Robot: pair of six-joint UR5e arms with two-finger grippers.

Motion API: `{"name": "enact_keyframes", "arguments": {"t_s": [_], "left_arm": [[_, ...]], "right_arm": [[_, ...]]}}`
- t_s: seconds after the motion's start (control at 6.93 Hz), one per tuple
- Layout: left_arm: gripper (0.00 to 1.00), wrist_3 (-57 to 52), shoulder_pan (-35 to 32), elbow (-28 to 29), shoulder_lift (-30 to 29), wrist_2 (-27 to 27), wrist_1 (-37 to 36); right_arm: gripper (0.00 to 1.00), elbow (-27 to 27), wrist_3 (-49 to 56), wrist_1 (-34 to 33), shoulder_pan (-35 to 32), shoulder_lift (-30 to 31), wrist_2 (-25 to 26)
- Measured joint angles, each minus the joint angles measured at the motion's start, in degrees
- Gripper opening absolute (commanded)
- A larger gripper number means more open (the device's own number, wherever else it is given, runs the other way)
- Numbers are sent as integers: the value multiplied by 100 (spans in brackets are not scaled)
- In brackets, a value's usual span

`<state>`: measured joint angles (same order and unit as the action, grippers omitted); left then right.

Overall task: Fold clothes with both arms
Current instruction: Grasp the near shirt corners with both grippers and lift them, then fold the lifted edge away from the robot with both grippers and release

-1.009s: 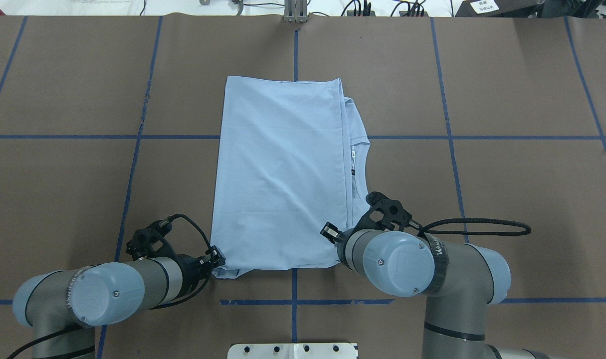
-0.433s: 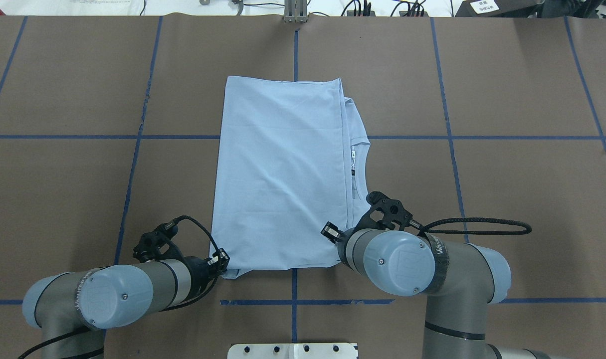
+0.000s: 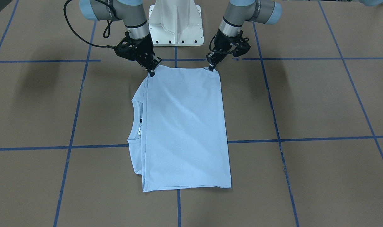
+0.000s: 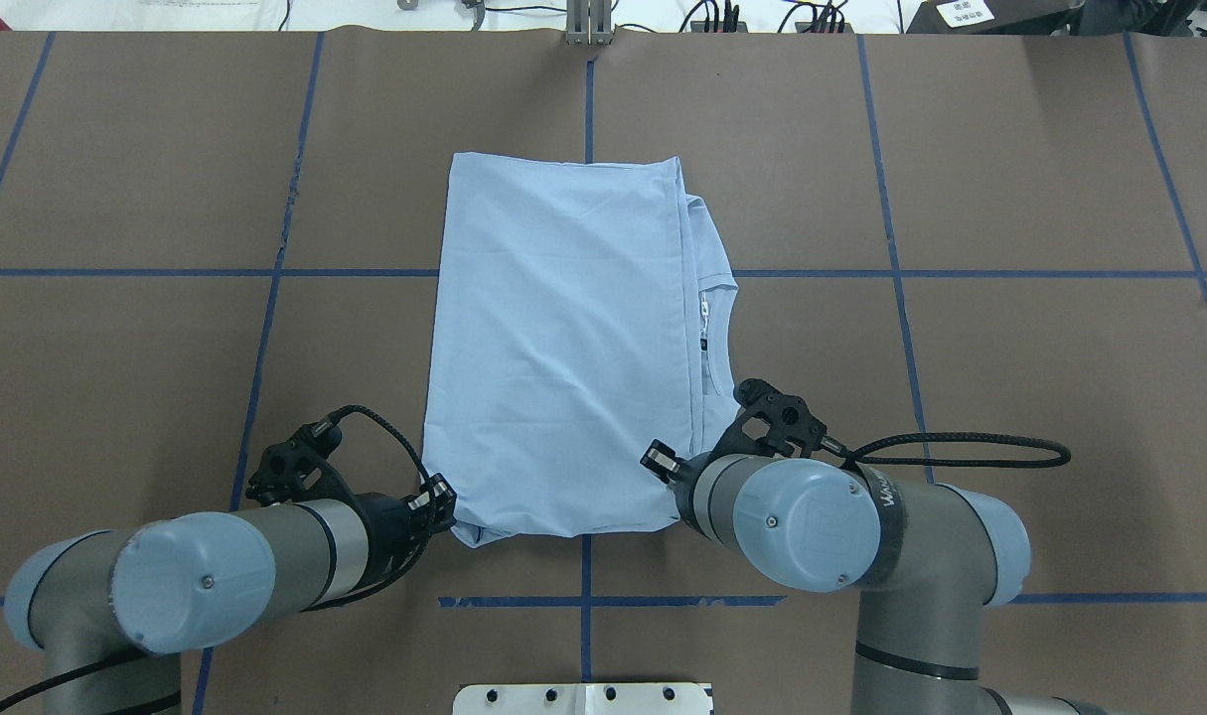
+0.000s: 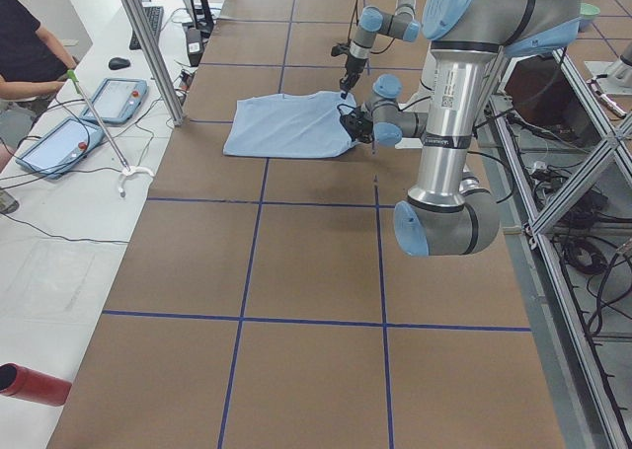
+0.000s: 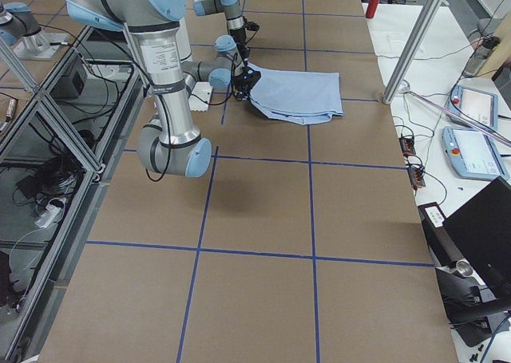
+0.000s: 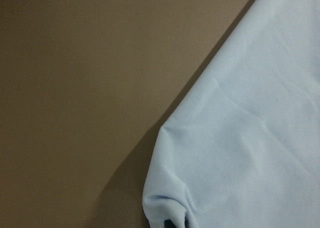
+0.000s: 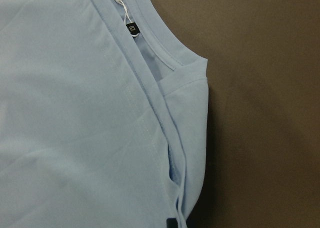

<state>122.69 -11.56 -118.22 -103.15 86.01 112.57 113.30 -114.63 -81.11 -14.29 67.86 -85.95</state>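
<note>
The clothes (image 4: 563, 348), a light blue T-shirt, lie folded into a tall rectangle at the table's middle, with the ribbed collar (image 4: 719, 338) and neck label (image 8: 131, 27) peeking out along the right side. My left gripper (image 4: 444, 506) is shut on the near-left corner, which bunches at the fingertips in the left wrist view (image 7: 175, 223). My right gripper (image 3: 152, 73) is shut on the near-right corner; the arm hides it from overhead. In the front view the left gripper (image 3: 212, 67) pinches the other near corner of the shirt (image 3: 185, 126).
The brown table cover (image 4: 1010, 397) carries a grid of blue tape lines. The white pedestal base (image 3: 175, 22) stands just behind the grippers. At the table's far end are tablets (image 5: 59, 143), a metal post (image 5: 148, 44) and a seated person (image 5: 25, 44).
My left arm shifted right and forward, and the shirt's near-left corner is now drawn inward and bunched at its fingers. The right arm barely moved.
</note>
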Motion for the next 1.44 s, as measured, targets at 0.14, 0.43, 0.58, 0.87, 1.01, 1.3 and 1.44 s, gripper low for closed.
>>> {"name": "enact_keyframes", "arguments": {"t_s": [0.14,0.43,0.58,0.87,1.01,1.3,1.44], "left_arm": [[0,344,289,-482,3,-36,-414],[0,909,730,-1547,-32,-140,-1158],[0,995,684,-1911,-87,-156,-1381],[0,397,-38,-1702,-462,-157,-1500],[0,-222,-553,-1245,-776,-150,-1510],[0,-1104,-1162,-551,-996,-148,-1463],[0,-1275,-1297,-300,-1015,-148,-1377]], "right_arm": [[0,391,-89,-3,74,263,-3],[0,1493,-671,-42,340,807,-5],[0,1880,-817,-53,369,934,8],[0,1834,-784,-49,-106,801,6],[0,1436,-674,-47,-452,463,-1],[0,542,-486,24,-935,-53,-9],[0,166,-385,71,-1096,-235,-41]]}}
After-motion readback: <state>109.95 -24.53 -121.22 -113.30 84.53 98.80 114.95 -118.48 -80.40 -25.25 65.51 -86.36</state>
